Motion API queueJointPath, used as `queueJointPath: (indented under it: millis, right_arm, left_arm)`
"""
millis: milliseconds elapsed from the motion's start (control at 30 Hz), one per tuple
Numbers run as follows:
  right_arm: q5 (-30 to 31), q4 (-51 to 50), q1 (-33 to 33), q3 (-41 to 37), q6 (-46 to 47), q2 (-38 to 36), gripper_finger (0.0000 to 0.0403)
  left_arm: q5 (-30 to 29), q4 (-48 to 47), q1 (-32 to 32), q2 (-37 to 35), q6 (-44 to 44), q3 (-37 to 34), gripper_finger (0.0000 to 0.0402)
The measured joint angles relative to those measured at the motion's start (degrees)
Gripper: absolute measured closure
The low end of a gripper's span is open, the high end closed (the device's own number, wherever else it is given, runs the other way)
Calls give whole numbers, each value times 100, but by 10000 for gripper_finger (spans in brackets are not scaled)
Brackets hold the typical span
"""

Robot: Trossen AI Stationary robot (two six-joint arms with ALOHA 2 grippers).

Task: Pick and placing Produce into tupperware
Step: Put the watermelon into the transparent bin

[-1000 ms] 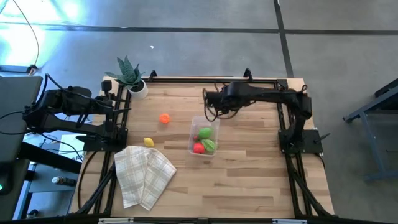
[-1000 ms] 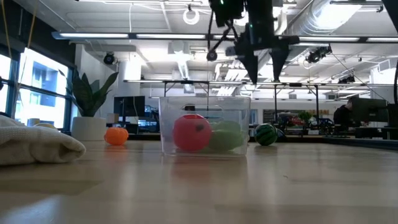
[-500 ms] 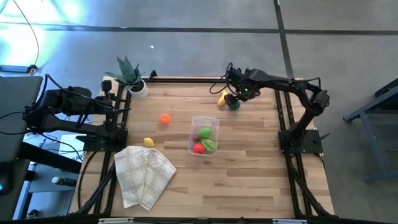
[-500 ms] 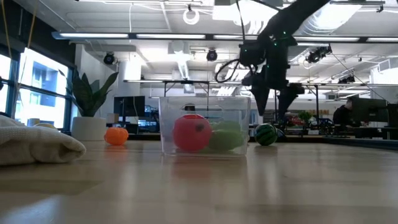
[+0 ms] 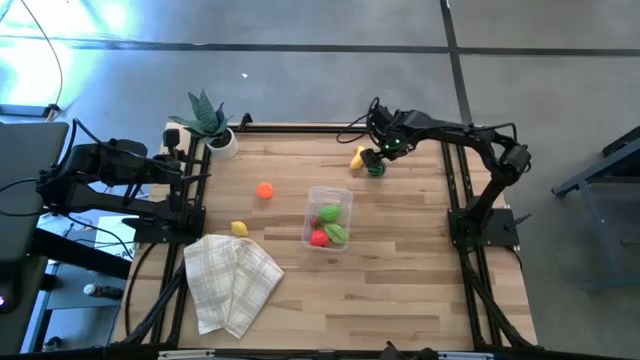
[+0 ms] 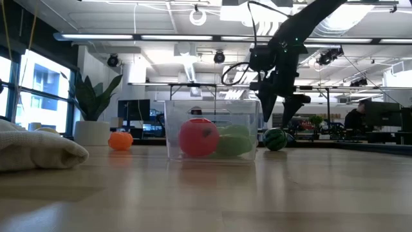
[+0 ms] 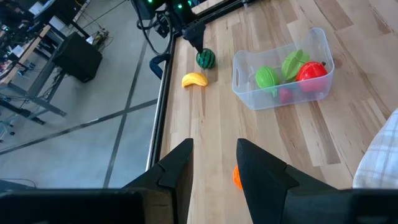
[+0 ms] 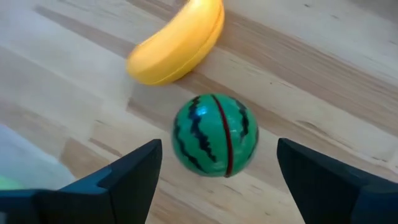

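From above, the right gripper [image 5: 378,160] hung at the far side of the wooden tabletop [image 5: 400,270], directly over a striped toy watermelon [image 5: 376,168], with a yellow toy banana [image 5: 357,158] just beside it. The clear tupperware tub [image 5: 328,219] sat near the middle of the tabletop, well apart from those two, holding a red toy fruit [image 5: 319,238] and two light green pieces [image 5: 330,214]. An orange toy fruit [image 5: 264,190] and a small yellow toy fruit [image 5: 239,229] lay loose to the tub's left. A checked cloth [image 5: 230,281] lay folded at the near left, and a potted plant [image 5: 211,122] stood at the far left corner. The left arm [image 5: 110,170] waited off the tabletop's left edge.

At table height, the right gripper [image 6: 278,119] pointed downward behind the tub [image 6: 212,129], its fingers spread wide and holding nothing, with the watermelon [image 6: 275,138] resting on the tabletop below them.

From the left wrist, the left gripper [image 7: 214,165] showed its fingers partly apart with nothing between them; beyond lay the watermelon [image 7: 206,59], banana [image 7: 194,79] and tub [image 7: 283,70].

From the right wrist, the right gripper's fingers [image 8: 134,174] stood wide on either side of the watermelon [image 8: 215,134], not touching it, with the banana [image 8: 180,43] close by.
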Motion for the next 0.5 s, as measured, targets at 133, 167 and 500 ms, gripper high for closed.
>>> queueJointPath:
  millis: [133, 167, 500]
  right_arm:
    - [53, 0, 0, 0, -20, 125, 80]
    - [53, 27, 0, 0, -37, 148, 75]
    - [-71, 72, 0, 0, -145, 481, 9]
  left_arm:
    - [-1, 0, 0, 2, -1, 0, 289]
    - [-2, -2, 2, 0, 0, 0, 289]
    - [-2, 0, 2, 2, 0, 0, 289]
